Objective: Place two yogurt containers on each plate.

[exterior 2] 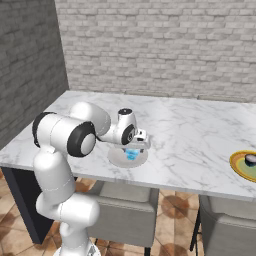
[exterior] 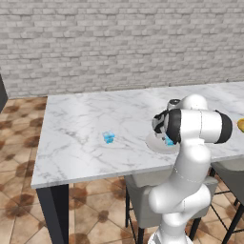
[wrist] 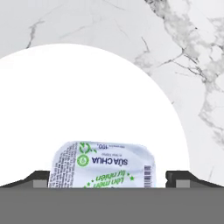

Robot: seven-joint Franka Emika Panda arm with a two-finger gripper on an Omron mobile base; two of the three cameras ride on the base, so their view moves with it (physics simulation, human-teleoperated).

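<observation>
currently: tool [exterior 2: 134,148] over off-white plate [wrist: 87,100], fingers either side of yogurt cup [wrist: 103,165]. grip apparently closed on it, contact unclear. second blue cup [exterior: 108,137] on worktop [exterior: 86,128].

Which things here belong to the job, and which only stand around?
Job: off-white plate; yogurt container between the tool fingers, above that plate; blue yogurt container on the counter; yellow-rimmed plate with a dark container.

Around: marble counter; grey chairs.
</observation>
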